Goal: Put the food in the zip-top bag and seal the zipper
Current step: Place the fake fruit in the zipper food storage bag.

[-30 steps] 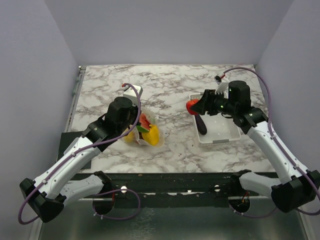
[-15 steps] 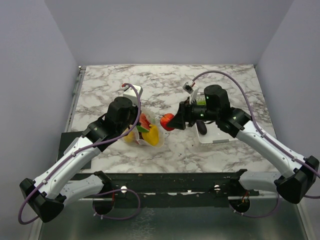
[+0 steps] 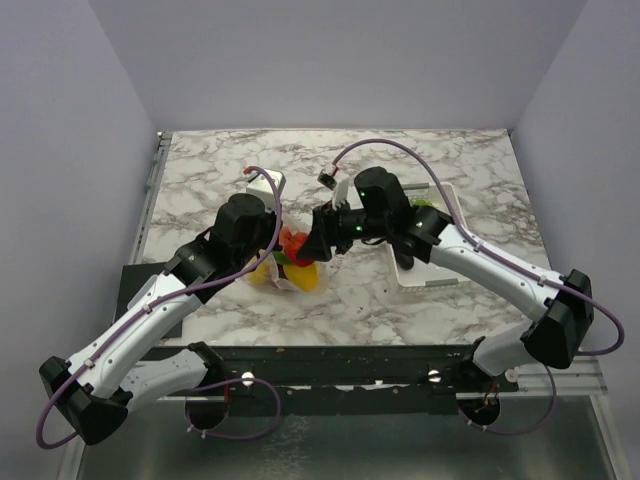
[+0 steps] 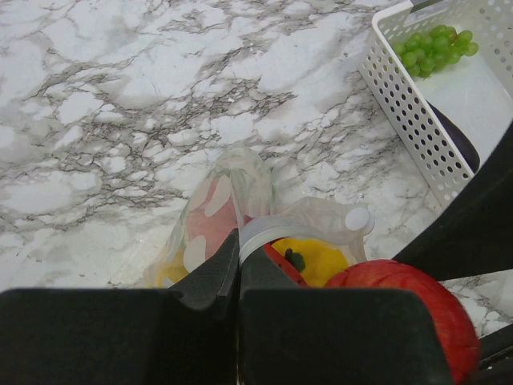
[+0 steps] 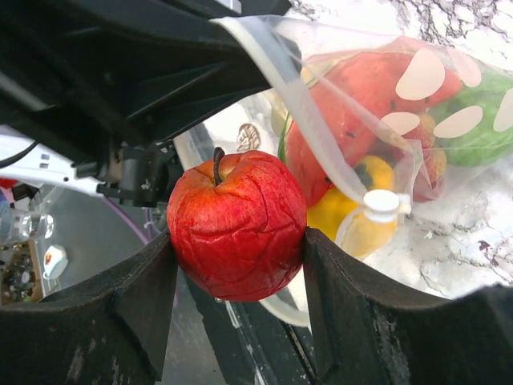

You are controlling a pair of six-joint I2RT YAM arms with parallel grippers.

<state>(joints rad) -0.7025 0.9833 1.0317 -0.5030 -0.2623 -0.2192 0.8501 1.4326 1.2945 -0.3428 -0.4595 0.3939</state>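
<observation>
red and wrinkled, with a short dark stem, the toy apple (image 5: pixel 236 224) sat clamped between the broad black pads of the right gripper (image 5: pixel 238 277), jaws set fairly wide around its round body. it hung right at the mouth of the zip-top bag (image 4: pixel 212 216), probably so it could be dropped straight in. the left gripper (image 4: pixel 239 245) had its jaws pinched fully together on the bag's mouth edge, lifting the soft film so the opening gaped toward the incoming fruit; that looked like the whole reason for its pose. the zipper (image 5: pixel 296 96), a narrow whitish strip, ran unsealed along that raised lip. the pouch was clear, limp plastic printed with pale round dots, and through it showed a yellow bell pepper, a red piece (image 5: pixel 361 88) and something green (image 5: pixel 481 128). off to the side on the glossy marble table (image 4: pixel 120 96), a stiff white perforated basket (image 4: pixel 409 104) held knobbly green grapes (image 4: pixel 437 44) and a smooth dark purple piece (image 4: pixel 457 140), both waiting to be bagged.
</observation>
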